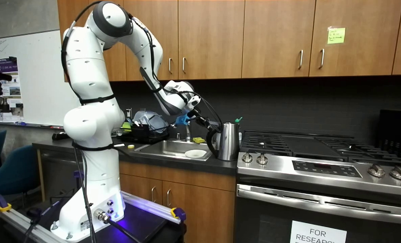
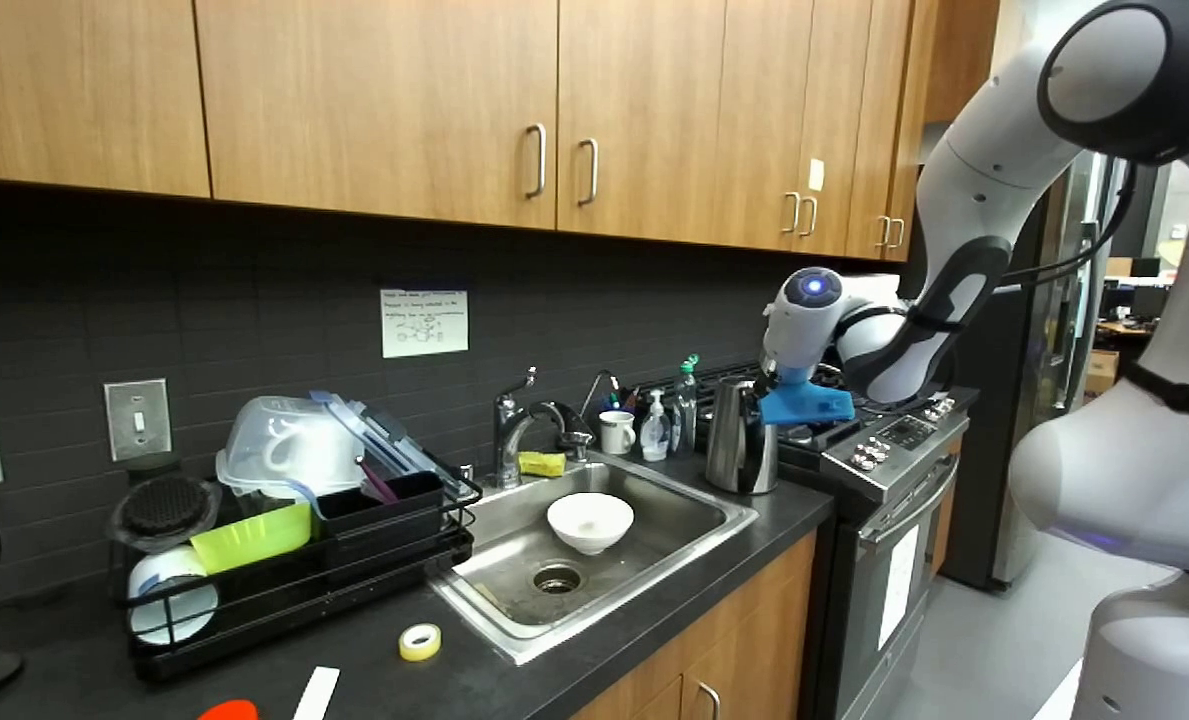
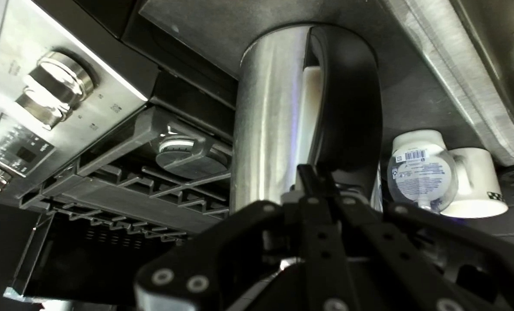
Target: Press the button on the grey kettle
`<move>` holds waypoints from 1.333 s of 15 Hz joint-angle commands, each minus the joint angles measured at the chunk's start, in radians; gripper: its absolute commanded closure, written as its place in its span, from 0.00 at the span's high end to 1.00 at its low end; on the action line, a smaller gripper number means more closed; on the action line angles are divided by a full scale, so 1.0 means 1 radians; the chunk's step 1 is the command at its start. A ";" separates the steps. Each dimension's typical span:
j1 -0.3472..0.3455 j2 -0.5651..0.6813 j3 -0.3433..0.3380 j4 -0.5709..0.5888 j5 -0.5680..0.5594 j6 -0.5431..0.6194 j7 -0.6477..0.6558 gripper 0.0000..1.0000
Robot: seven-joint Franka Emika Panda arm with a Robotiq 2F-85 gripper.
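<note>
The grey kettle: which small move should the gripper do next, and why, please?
Probably a slight, slow press downward with the closed gripper: in the wrist view its fingertips overlap the upper end of the handle of the grey kettle. Contact and the button itself cannot be made out, so I would keep it gentle.

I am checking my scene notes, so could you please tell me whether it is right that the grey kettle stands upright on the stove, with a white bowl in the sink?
Not quite: the grey kettle stands upright on the counter beside the stove, as both exterior views show, with a white bowl in the sink.
</note>
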 commanded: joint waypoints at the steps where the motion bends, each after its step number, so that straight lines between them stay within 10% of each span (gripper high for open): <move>1: -0.009 -0.001 0.005 0.024 -0.048 -0.001 0.037 0.00; 20: -0.004 0.097 0.014 0.113 -0.366 -0.003 0.322 0.00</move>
